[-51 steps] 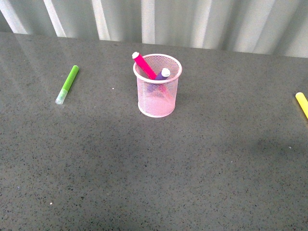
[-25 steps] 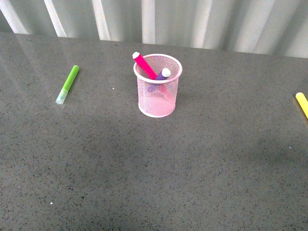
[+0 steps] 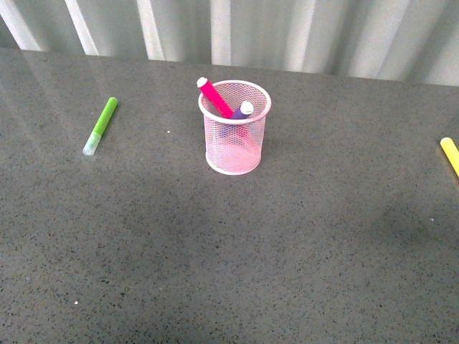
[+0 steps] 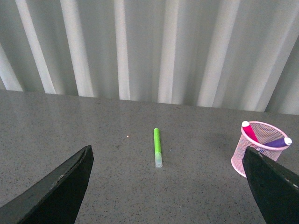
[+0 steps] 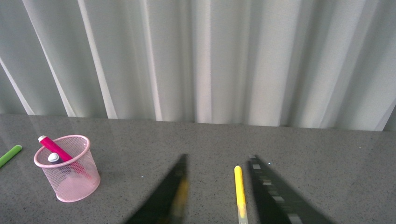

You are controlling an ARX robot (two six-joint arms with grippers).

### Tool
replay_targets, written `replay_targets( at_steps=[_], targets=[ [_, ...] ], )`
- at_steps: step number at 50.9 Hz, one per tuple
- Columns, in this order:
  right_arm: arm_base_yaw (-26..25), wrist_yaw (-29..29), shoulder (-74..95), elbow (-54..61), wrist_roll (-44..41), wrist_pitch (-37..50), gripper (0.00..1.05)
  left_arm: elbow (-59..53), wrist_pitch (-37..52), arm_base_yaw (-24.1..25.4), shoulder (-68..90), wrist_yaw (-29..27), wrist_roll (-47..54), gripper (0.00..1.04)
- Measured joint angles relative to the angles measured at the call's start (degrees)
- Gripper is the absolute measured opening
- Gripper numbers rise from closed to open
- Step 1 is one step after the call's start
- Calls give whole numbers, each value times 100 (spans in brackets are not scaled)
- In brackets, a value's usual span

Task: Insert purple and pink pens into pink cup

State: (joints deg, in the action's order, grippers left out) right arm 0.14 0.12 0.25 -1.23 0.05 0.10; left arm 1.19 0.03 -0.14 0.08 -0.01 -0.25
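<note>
The pink cup [image 3: 235, 129] stands upright in the middle of the grey table. The pink pen [image 3: 214, 97] and the purple pen [image 3: 242, 110] stand inside it, leaning, tips above the rim. The cup also shows in the left wrist view [image 4: 259, 150] and in the right wrist view [image 5: 68, 168], with both pens in it. Neither arm shows in the front view. My left gripper [image 4: 168, 186] is open and empty, low over the table, well short of the cup. My right gripper [image 5: 217, 191] is open and empty, far to the right of the cup.
A lime green marker [image 3: 100, 125] lies left of the cup, also seen in the left wrist view [image 4: 157, 147]. A yellow marker [image 3: 450, 155] lies at the right edge, between the right gripper's fingers in the right wrist view [image 5: 240, 189]. A corrugated wall [image 3: 287, 32] backs the table.
</note>
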Motion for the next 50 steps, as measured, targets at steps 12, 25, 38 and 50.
replay_targets(
  at_steps=[12, 25, 38, 50],
  targets=[
    [0, 0, 0, 0, 7, 0, 98, 0, 0, 0, 0, -2, -2, 98],
    [0, 0, 0, 0, 7, 0, 98, 0, 0, 0, 0, -2, -2, 98],
    [0, 0, 0, 0, 4, 0, 98, 0, 0, 0, 0, -2, -2, 98],
    [0, -2, 0, 0, 4, 0, 98, 0, 0, 0, 0, -2, -2, 98]
  ],
)
